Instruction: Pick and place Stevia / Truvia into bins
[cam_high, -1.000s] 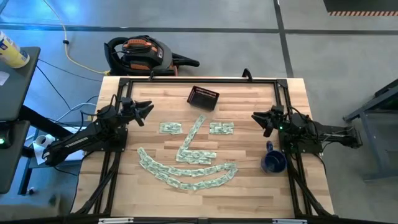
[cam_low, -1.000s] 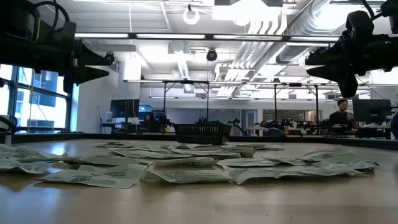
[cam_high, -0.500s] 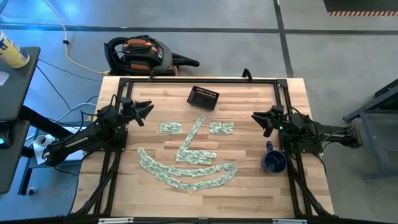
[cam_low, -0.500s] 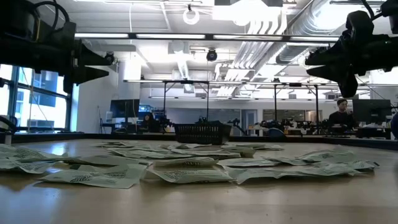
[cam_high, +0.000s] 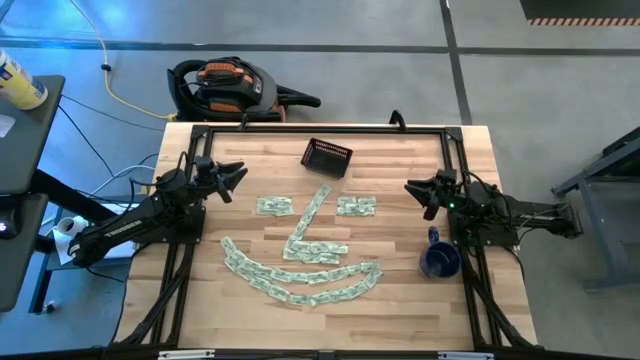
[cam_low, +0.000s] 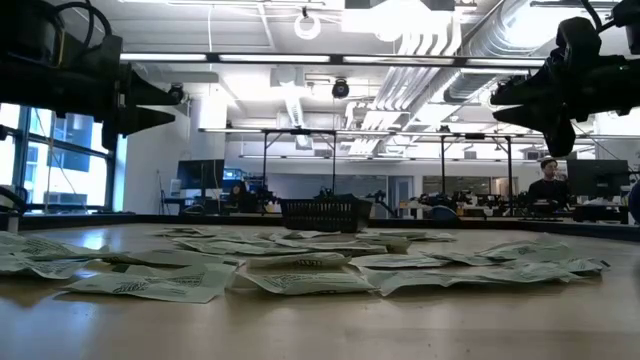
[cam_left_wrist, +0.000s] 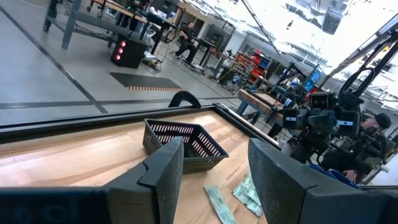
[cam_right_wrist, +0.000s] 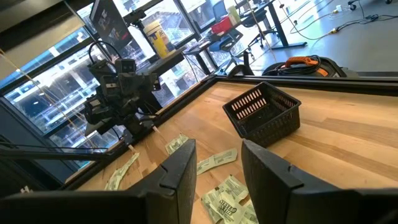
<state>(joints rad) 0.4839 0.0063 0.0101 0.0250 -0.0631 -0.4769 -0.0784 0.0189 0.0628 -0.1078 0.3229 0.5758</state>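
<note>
Many pale green and white Stevia sachets (cam_high: 300, 250) lie flat on the wooden table in a smiling-face pattern; the low view shows them (cam_low: 300, 270) spread across the tabletop. The dark slatted basket (cam_high: 327, 156) stands at the far middle of the table, also seen in the left wrist view (cam_left_wrist: 186, 144) and the right wrist view (cam_right_wrist: 264, 117). My left gripper (cam_high: 238, 178) hovers open above the table's left side, clear of the sachets. My right gripper (cam_high: 412, 192) hovers open above the right side, empty too.
A dark blue mug (cam_high: 440, 260) stands near the right edge, beside the right arm. A black metal frame (cam_high: 300, 128) runs round the table's rim. An orange-and-black vacuum (cam_high: 225, 85) lies on the floor beyond the far edge. Bare wood lies between basket and sachets.
</note>
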